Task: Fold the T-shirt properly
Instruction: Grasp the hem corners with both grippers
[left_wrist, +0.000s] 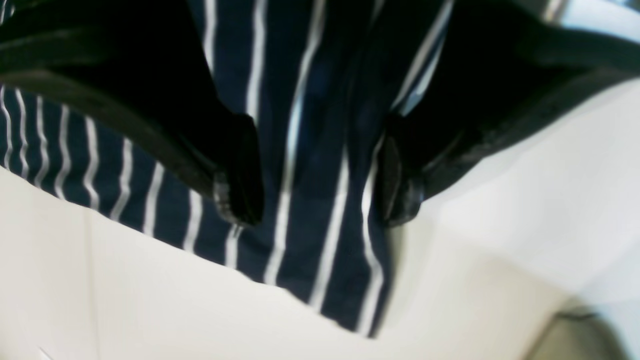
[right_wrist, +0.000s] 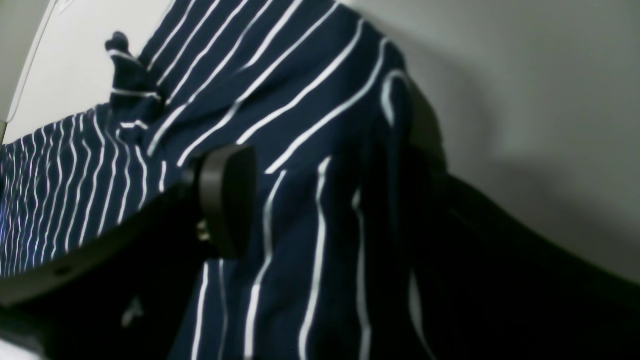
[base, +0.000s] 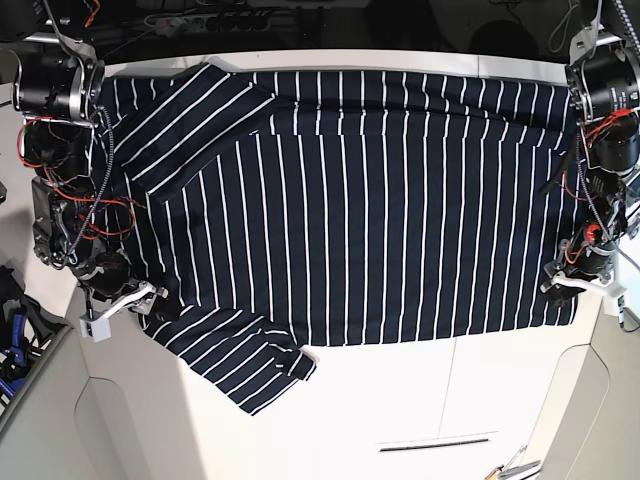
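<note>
The T-shirt (base: 350, 200), dark navy with thin white stripes, lies spread flat across the white table (base: 420, 390), one sleeve at the back left and one at the front left. My left gripper (left_wrist: 320, 175) is open at the shirt's front right corner (base: 565, 300), its fingers (left_wrist: 240, 170) straddling the striped fabric (left_wrist: 310, 240). My right gripper (right_wrist: 325, 175) is open at the front left sleeve (base: 240, 365). One of its pads (right_wrist: 227, 200) shows against the cloth (right_wrist: 280, 75), and fabric covers the other finger.
Both arm bases with red wiring stand at the table's far corners (base: 55, 90) (base: 605, 90). A seam and a slot (base: 430, 443) mark the table's front. Blue items (base: 10, 340) lie off the left edge.
</note>
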